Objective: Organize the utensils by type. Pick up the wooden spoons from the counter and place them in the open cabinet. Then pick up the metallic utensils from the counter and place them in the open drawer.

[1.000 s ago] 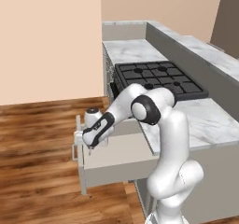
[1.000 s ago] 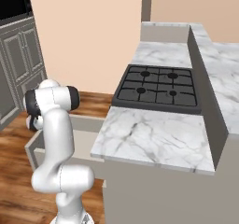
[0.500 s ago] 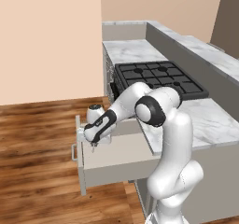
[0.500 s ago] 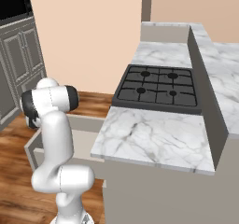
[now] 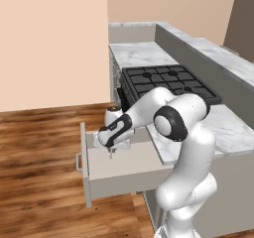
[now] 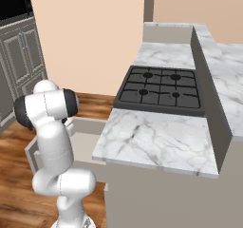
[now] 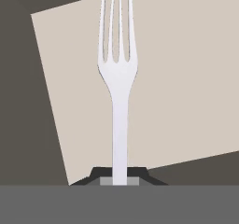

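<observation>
**Fork hanging over the open drawer, release is the risk**

We are looking at the counter [image 6: 156, 139] first, a broad slab of white marble with grey veins, smooth and hard, with a black gas hob [image 5: 168, 82] set into it, its grates matte and ribbed. Below it the drawer [image 5: 106, 180] is standing pulled out, a plain beige-grey box with a flat front, a small metal bar handle and a pale, bare floor.

We are holding the gripper [image 5: 112, 149] low over the drawer's front half. Its jaws are pinched all the way in on the handle of a slim silver fork [image 7: 119, 78], which is pointing away from the hand, tines down toward the drawer floor. The fork is thin, glossy and flat, with four long narrow tines and a straight stem.

We are judging the main hazard to be the drop: letting go from this height could make so light and slick a piece bounce or skid on the hard floor, perhaps against the drawer wall. From the base views we cannot say surely how far the tines are sitting above the floor; lowering too far could be jamming them into it. The narrow stem could also be pivoting in the pinch.
</observation>
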Motion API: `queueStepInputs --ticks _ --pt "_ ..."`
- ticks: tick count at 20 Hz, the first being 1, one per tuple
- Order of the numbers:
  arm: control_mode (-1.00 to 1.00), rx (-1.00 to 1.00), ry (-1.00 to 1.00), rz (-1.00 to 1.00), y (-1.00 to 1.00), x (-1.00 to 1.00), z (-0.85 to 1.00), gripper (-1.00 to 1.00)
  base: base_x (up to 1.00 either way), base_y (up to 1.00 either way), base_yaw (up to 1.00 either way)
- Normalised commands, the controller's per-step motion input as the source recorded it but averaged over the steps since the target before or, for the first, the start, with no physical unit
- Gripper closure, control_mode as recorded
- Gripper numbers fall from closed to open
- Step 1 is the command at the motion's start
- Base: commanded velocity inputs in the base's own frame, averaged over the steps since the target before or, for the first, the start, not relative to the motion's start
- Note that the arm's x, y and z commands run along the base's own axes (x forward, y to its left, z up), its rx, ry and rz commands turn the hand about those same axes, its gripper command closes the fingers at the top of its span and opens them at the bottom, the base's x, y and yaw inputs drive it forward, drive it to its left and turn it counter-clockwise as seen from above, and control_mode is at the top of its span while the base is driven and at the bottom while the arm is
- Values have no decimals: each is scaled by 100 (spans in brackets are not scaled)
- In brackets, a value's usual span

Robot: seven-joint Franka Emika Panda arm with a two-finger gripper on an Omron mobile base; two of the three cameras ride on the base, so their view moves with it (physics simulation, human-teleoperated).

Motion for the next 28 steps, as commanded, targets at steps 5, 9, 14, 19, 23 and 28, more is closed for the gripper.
queueStepInputs --ticks 5,9,14,19,23,28 --pt "-100 2 0 0 -42 -1 10 100 0 0 0" --pt "-100 0 0 3 -34 2 0 100 0 0 0" --pt "-100 0 0 2 -8 13 -22 100 0 0 0" --pt "-100 0 0 4 -2 28 -28 100 0 0 0" --pt "-100 0 0 1 0 19 -31 100 0 0 0" --pt "-100 0 -4 0 0 7 -44 100 0 0 0"
